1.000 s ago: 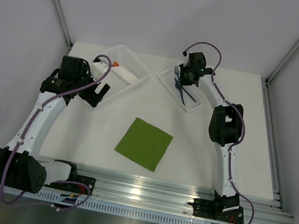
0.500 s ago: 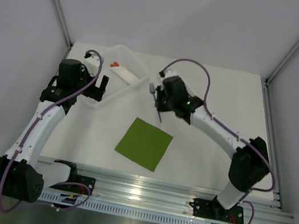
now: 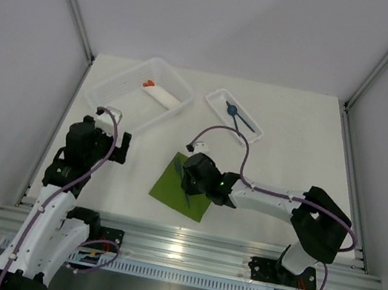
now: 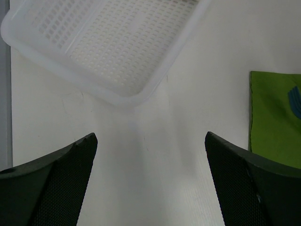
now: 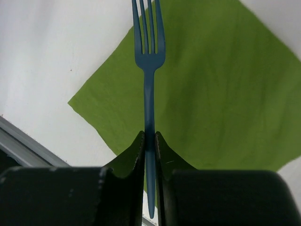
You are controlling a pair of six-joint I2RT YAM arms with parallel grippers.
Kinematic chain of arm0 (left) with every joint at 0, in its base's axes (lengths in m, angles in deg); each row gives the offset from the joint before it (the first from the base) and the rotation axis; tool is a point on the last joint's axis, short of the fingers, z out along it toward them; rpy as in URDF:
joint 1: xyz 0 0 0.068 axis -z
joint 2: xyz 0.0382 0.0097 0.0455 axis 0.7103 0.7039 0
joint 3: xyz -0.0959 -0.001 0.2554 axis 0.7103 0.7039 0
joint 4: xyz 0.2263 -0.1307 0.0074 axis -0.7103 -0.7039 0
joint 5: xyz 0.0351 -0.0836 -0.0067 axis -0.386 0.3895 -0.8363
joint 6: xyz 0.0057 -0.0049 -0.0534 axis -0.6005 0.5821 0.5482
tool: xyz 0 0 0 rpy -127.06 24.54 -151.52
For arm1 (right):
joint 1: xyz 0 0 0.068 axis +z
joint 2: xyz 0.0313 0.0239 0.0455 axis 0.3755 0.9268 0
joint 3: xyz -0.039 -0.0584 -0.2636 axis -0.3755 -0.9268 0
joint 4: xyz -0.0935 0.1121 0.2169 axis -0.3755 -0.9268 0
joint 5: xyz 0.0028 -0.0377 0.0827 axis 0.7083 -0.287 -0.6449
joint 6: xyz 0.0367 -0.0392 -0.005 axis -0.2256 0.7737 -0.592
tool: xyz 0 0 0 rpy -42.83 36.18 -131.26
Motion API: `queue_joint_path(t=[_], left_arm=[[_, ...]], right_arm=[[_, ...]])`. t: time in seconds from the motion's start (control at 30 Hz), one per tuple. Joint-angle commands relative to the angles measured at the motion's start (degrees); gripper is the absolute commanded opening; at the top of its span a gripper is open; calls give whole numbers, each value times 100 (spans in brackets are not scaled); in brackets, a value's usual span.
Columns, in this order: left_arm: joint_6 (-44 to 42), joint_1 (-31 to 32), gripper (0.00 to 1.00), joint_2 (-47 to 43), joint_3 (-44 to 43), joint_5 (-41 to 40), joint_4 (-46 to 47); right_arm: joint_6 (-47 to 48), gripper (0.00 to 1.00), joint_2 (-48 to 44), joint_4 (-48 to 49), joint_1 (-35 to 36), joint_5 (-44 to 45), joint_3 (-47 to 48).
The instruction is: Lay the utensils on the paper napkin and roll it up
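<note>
The olive-green paper napkin (image 3: 172,185) lies flat near the front middle of the table; it also shows in the right wrist view (image 5: 221,89) and at the right edge of the left wrist view (image 4: 275,117). My right gripper (image 5: 149,136) is shut on the handle of a dark blue fork (image 5: 148,61), held over the napkin with its tines pointing away. In the top view this gripper (image 3: 189,182) sits over the napkin. Other dark blue utensils, one with a spoon bowl (image 3: 232,110), lie in the small tray (image 3: 217,98). My left gripper (image 4: 150,141) is open and empty over bare table.
A large white perforated tray (image 3: 117,90) at the back left holds a white paper roll with orange tips (image 3: 163,95); its corner shows in the left wrist view (image 4: 117,47). A metal rail (image 3: 183,248) runs along the table's near edge.
My right gripper has carried the fork from the small tray to above the napkin. My left arm has pulled back from the large tray toward the near left.
</note>
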Motion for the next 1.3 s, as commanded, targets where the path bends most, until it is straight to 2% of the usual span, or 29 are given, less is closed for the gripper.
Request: queue_joint_path(t=[0.0, 0.2, 0.5, 1.27], left_arm=[[347, 172, 99, -331, 326, -146, 425], [690, 322, 98, -552, 731, -129, 487], [603, 366, 98, -561, 898, -217, 584], [532, 366, 100, -596, 1030, -164, 707]], right_arm=[[-471, 0, 241, 721, 61, 340, 63], [-348, 0, 742, 582, 141, 797, 503], [-383, 0, 1243, 362, 53, 894, 784], [-14, 0, 1436, -104, 106, 1017, 1057]])
